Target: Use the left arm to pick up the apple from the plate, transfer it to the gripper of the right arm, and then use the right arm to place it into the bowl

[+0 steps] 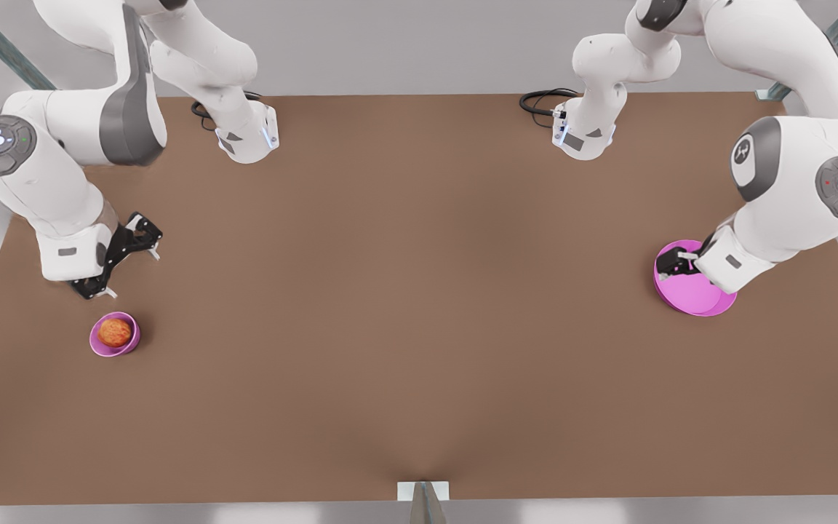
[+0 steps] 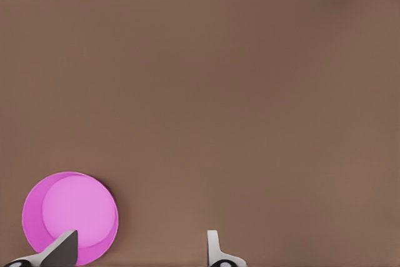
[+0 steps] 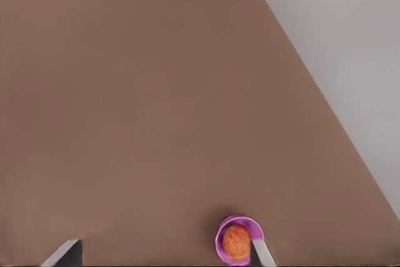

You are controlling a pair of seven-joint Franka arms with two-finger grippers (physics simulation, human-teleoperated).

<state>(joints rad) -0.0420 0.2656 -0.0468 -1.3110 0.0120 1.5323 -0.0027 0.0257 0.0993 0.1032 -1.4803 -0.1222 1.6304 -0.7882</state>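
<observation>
Apple [image 1: 115, 332] sits in bowl [image 1: 128, 343]; right end effector [image 1: 122, 255] hovers nearby, fingers spread.

No readable words or numbers are showing anywhere; a small white emblem is sitting on the grey joint cap [image 1: 744, 152] of the arm at the front view's right, too small to make out.

A mottled red-orange apple [image 1: 115, 332] sits in a pink-purple bowl [image 1: 128, 345]; the plate [image 1: 692, 297] is magenta, the table [image 1: 419, 306] brown.
</observation>
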